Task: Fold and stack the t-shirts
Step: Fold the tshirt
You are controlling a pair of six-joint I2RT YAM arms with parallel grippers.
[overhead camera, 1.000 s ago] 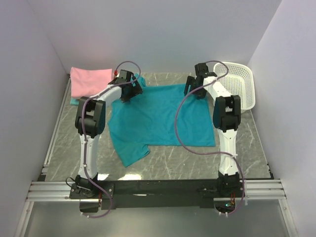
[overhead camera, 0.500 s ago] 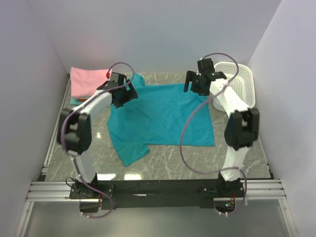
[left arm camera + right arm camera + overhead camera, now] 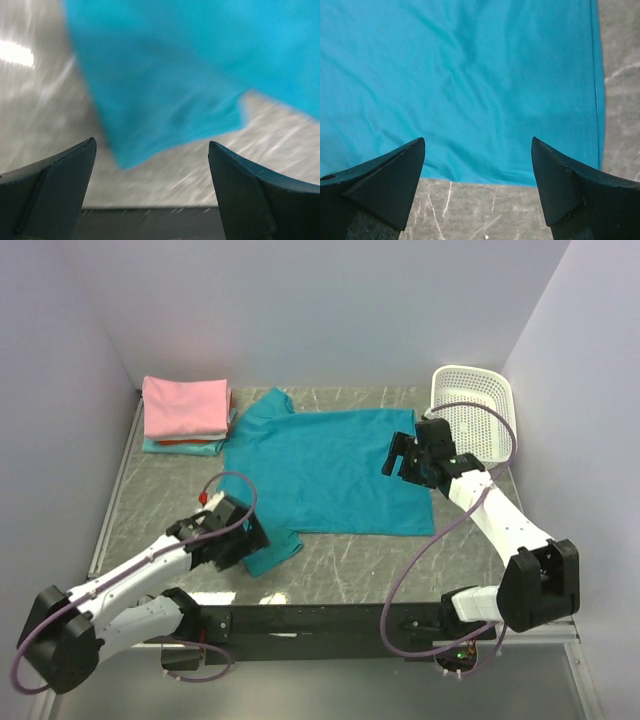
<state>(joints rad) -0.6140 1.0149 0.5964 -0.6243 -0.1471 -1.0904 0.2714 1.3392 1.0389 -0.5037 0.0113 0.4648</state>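
Teal shirt (image 3: pixel 330 470) laid flat. Left gripper (image 3: pixel 243 540) held spread above its near sleeve; right gripper (image 3: pixel 402 460) likewise spread, above its right edge.

The spread t-shirt (image 3: pixel 325 470) lies flat on the middle of the table (image 3: pixel 340 565), sleeves to the left and hem to the right. Left of it, near its far sleeve, sits the folded stack of t-shirts (image 3: pixel 185 412), and the basket (image 3: pixel 472 420) stands beyond its far right corner. The left gripper (image 3: pixel 250 540) is at its near sleeve, the right gripper (image 3: pixel 402 458) over its hem edge.
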